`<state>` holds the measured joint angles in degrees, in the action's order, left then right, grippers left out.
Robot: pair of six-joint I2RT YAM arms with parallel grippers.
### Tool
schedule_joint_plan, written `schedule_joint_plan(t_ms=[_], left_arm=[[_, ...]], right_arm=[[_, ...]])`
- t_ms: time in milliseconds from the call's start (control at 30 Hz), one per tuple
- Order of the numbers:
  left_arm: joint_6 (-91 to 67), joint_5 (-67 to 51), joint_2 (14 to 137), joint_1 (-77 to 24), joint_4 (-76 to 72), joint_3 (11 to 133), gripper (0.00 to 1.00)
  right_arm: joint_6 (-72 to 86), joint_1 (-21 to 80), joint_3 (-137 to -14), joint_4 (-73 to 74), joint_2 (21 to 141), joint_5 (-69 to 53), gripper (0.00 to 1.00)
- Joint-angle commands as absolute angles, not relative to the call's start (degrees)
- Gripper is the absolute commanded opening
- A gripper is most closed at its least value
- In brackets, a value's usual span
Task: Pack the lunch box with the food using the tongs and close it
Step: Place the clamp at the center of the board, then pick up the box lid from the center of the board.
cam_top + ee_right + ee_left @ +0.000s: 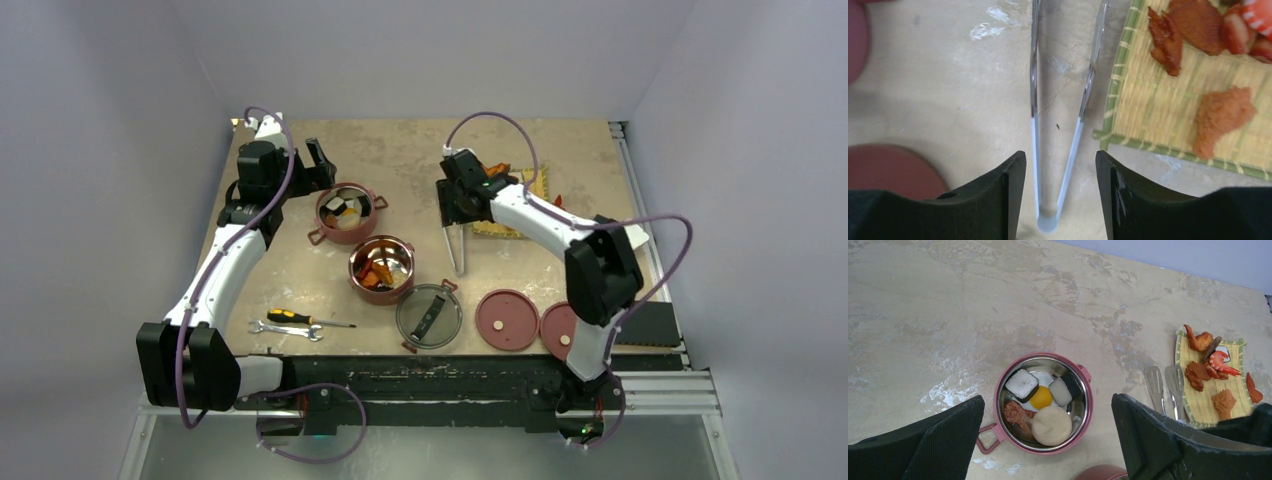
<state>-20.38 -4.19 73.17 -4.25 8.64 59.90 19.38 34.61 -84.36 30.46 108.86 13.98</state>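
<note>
The silver tongs point(1035, 100) lie flat on the table beside the yellow mat, their joined end between my right gripper's point(1060, 167) open fingers, with a gap on each side. From above, the right gripper point(456, 222) hangs over the tongs point(458, 250). My left gripper point(1048, 400) is wide open above the far lunch box bowl point(1089, 402), which holds a fried egg point(1041, 397), a bun point(1051, 425) and other food. A second bowl point(380, 296) holds orange pieces. More food point(1198, 375) stays on the mat.
A dark see-through lid point(429, 316) and two red disc lids point(507, 319) point(558, 330) lie at the front right. A screwdriver point(300, 319) and a small wrench point(285, 330) lie front left. The woven mat point(1153, 90) is right of the tongs.
</note>
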Motion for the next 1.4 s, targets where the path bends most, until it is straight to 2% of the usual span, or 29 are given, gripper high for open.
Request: schedule_joint_plan(t_ms=[0,233,500,833,1267,1367], left_arm=[[-20.21,-4.73,72.2,-4.25,7.13,61.61,0.99],[-20.35,-5.81,72.02,-4.62,7.11,61.71,0.99],[-20.14,-5.32,72.2,-5.46,7.25,61.7,0.99],[-20.13,-5.12,72.33,-6.25,7.3,61.7,0.99],[-20.08,-4.94,72.07,-6.42,7.38,61.79,0.99],[-20.04,-4.79,71.96,-6.45,7.39,61.77,0.99]], right_arm=[[19.7,34.95,-79.84,32.88,97.61,11.51,0.55],[31.01,35.05,-62.6,33.27,84.31,9.43,0.47],[44.66,35.13,-44.72,22.59,74.78,0.09,0.47],[48.27,35.41,-40.36,23.49,74.91,2.55,0.43],[53.25,38.54,-41.48,28.35,78.97,8.88,0.41],[54.55,39.53,-42.06,29.55,80.9,10.38,0.38]])
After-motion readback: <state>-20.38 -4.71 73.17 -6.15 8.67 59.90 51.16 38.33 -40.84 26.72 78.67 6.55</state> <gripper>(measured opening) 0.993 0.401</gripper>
